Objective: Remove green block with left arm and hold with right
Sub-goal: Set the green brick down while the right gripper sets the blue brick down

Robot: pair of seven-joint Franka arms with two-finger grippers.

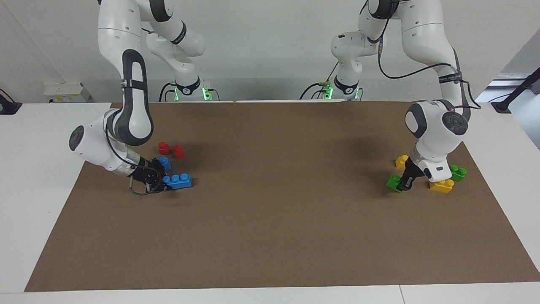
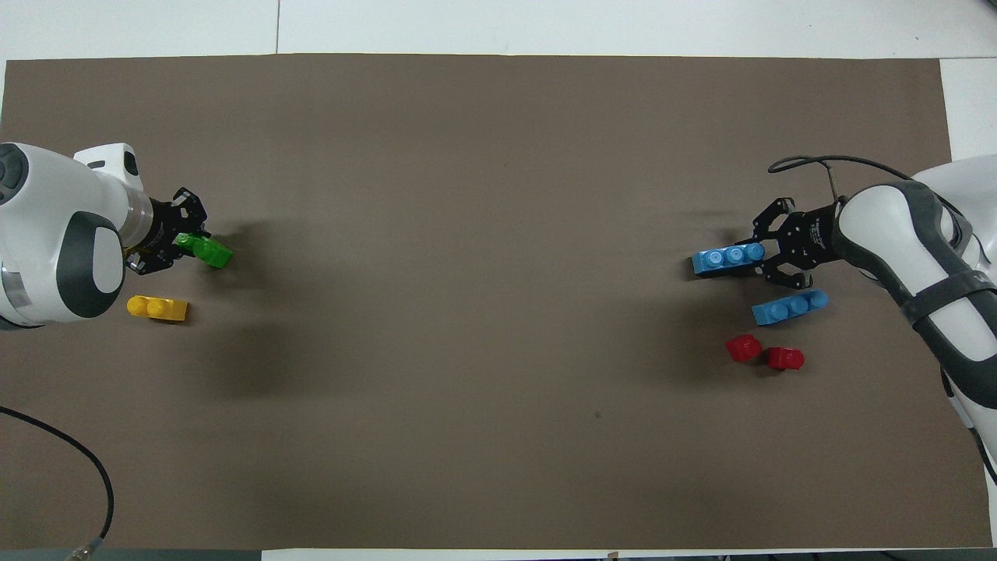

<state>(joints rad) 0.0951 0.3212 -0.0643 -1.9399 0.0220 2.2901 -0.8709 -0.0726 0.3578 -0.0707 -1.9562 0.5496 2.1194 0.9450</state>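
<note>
One green block (image 1: 394,182) lies tilted at the left arm's end of the mat, with my left gripper (image 1: 407,180) shut on one end of it; it also shows in the overhead view (image 2: 209,252) at the left gripper (image 2: 176,238). I cannot tell whether it touches the mat. A second green block (image 1: 458,172) sits on the mat beside the left arm's wrist and is hidden in the overhead view. My right gripper (image 1: 159,184) is shut on the end of a blue three-stud brick (image 1: 180,180) at the right arm's end, also seen from overhead (image 2: 727,259).
Two yellow bricks (image 1: 441,185) (image 1: 401,161) flank the left gripper; one shows from overhead (image 2: 158,308). A second blue brick (image 2: 789,307) and two red pieces (image 2: 744,347) (image 2: 785,358) lie nearer to the robots than the right gripper. A brown mat (image 1: 270,219) covers the table.
</note>
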